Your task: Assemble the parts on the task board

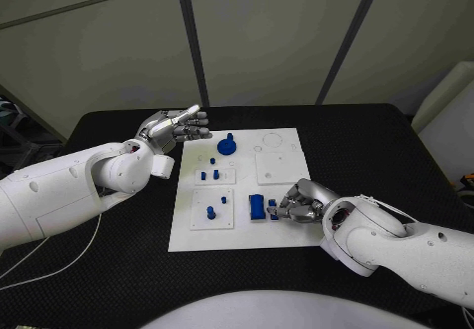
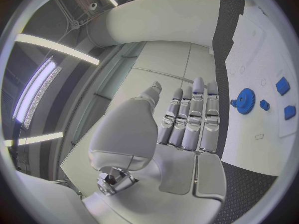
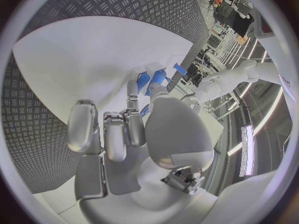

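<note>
Right hand curls down on the task board, fingers touching a blue part; whether it grips, I cannot tell. Left hand hovers flat, fingers pressed together, empty

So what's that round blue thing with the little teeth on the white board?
That is a blue gear, a flat toothed wheel with a small blue piece at its far edge, and it looks like plastic. It lies near the far left corner of the white task board. The left robot hand hovers beside it with straight fingers, not touching.
</note>
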You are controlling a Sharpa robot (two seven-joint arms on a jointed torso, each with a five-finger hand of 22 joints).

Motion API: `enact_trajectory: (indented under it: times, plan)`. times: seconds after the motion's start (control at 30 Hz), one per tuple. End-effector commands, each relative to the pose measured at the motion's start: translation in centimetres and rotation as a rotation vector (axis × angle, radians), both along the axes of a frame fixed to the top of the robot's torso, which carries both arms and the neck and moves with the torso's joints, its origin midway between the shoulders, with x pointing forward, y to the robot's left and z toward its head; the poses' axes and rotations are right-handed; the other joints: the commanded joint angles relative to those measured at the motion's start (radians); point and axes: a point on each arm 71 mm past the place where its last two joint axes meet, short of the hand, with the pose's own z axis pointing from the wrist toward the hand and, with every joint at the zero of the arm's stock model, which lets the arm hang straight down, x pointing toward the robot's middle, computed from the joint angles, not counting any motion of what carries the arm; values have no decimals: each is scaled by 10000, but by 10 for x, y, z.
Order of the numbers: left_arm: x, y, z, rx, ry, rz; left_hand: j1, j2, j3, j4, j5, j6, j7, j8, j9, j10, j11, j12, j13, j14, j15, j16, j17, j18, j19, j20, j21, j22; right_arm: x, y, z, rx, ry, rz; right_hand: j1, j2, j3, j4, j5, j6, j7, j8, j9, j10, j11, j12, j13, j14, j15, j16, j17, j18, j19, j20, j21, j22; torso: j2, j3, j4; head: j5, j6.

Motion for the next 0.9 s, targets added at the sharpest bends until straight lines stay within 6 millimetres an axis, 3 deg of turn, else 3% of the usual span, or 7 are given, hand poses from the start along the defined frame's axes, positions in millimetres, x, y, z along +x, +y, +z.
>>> enact_trajectory:
  times: [0.03,0.17,0.33,0.67,0.9]
  plan:
    - [0,-1,1,-60,-48,-74,-57,28,17,-64,6,30,62,-16,-15,18,74,-44,-5,-78,17,-45,-14,150,-5,82,-19,-11,-1,1,2,159,-123,143,-76,3,-69,-13,-48,-10,35,0,17,309,47,-30,1532,1034,-53,13,2597,-69,-47,0,-48,-8,-1,3,3,-5,-3]
    - [0,-1,1,-65,-47,-83,-57,28,17,-64,6,30,62,-16,-15,18,74,-44,-5,-78,17,-45,-14,150,-5,82,-19,-11,-1,-2,2,155,-173,310,244,-65,-123,-150,-225,-36,31,9,38,300,39,-43,1529,1031,-59,7,2585,-64,-61,-2,-66,-24,-10,4,17,7,-15]
    - [0,0,1,-60,-54,-70,-57,28,17,-64,6,30,62,-16,-15,18,74,-44,-5,-78,17,-45,-14,150,-5,82,-19,-11,-4,-7,5,169,-231,475,575,-348,-424,-220,-643,-154,99,-26,50,263,99,-103,1502,1020,-15,-17,2535,-52,-111,29,-128,-88,2,6,0,-7,25]
    - [0,0,2,-61,-67,-60,-50,28,23,-72,4,25,67,-18,-15,11,78,-49,-6,-82,19,-68,-18,150,-11,88,-20,-26,-7,-18,4,173,49,608,605,-340,-522,-155,-811,-150,106,-16,62,255,107,-118,1495,1018,-3,-23,2523,-48,-118,43,-140,-97,-10,-6,-20,-19,23]
    - [0,-1,2,-70,-70,-73,-51,24,21,-74,3,24,69,-19,-16,10,79,-50,-6,-81,20,-71,-18,149,-16,90,-23,-29,-5,-18,1,131,209,599,677,-228,-533,-127,-884,-134,101,0,75,255,104,-115,1499,1017,-3,-25,2520,-48,-118,47,-141,-94,-7,2,31,-50,35]
